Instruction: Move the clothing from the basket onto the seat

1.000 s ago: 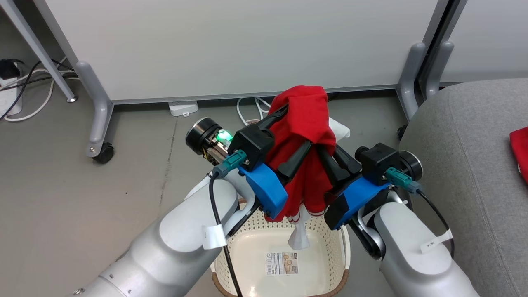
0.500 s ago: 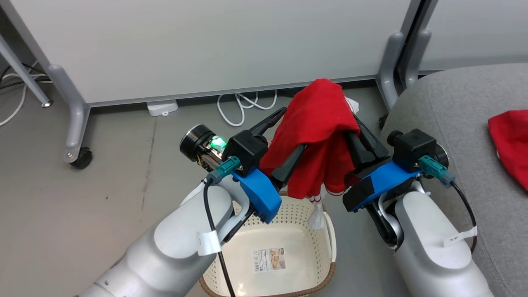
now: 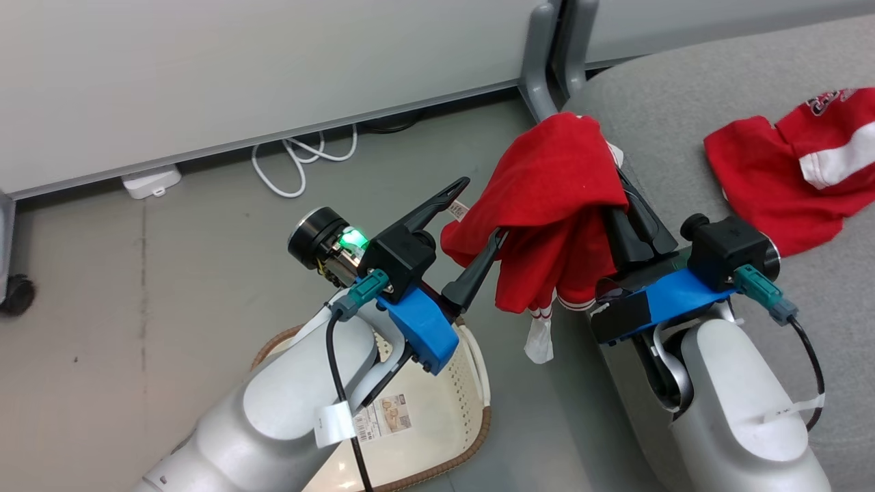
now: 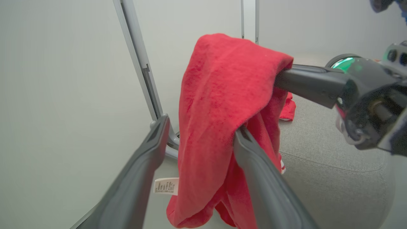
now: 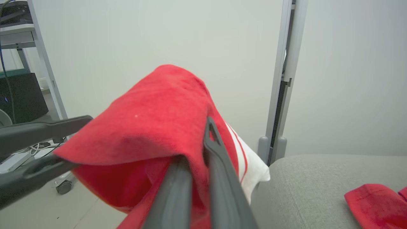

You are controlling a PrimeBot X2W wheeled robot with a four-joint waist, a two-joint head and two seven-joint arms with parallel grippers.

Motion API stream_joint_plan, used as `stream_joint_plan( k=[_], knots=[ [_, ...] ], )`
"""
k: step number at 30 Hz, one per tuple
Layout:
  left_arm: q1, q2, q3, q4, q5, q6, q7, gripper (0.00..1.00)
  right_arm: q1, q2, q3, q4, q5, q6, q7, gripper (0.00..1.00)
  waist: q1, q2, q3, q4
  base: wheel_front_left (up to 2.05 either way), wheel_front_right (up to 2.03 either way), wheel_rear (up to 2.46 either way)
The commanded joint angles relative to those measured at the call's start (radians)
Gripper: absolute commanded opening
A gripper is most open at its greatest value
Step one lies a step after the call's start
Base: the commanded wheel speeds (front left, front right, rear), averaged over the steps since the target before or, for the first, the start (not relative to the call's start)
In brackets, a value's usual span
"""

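A red garment (image 3: 554,184) with white trim hangs in the air at the near edge of the grey seat (image 3: 670,116). My right gripper (image 3: 618,198) is shut on it, fingertips buried in the cloth (image 5: 152,127). My left gripper (image 3: 475,215) stands open beside it; a fold drapes over its right finger (image 4: 254,159), and a white tag (image 4: 166,186) dangles between the two. A second red and white garment (image 3: 786,171) lies on the seat. The cream basket (image 3: 478,417) sits on the floor at the lower left, partly behind my left forearm, its label showing.
White partition panels on grey legs (image 3: 540,61) stand behind the floor and the seat's corner. A white cable (image 3: 301,157) and a white adapter (image 3: 150,181) lie at the panel's foot. A black caster (image 3: 17,294) shows at the far left.
The camera has swung right, so basket and floor slide left in the picture. My right arm has carried the red garment from above the basket to the seat's edge.
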Motion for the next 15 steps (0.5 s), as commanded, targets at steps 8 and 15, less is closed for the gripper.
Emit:
stream_joint_plan(
  k=[8, 15],
  knots=[
    [0.015, 0.017, 0.016, -0.023, 0.027, -0.003, -0.003, 1.00, 0.065, 0.000, -0.057, -0.096, -0.029, 0.000, -0.005, 0.00, 0.0000, 0.0000, 0.044, -0.141, 0.00, 0.00, 0.00],
    [0.019, 0.014, 0.016, -0.031, 0.043, -0.011, -0.003, 1.00, 0.133, -0.002, -0.096, -0.164, -0.032, 0.000, -0.005, 0.00, 0.0000, 0.0000, 0.054, -0.216, 0.00, 0.00, 0.00]
  ],
)
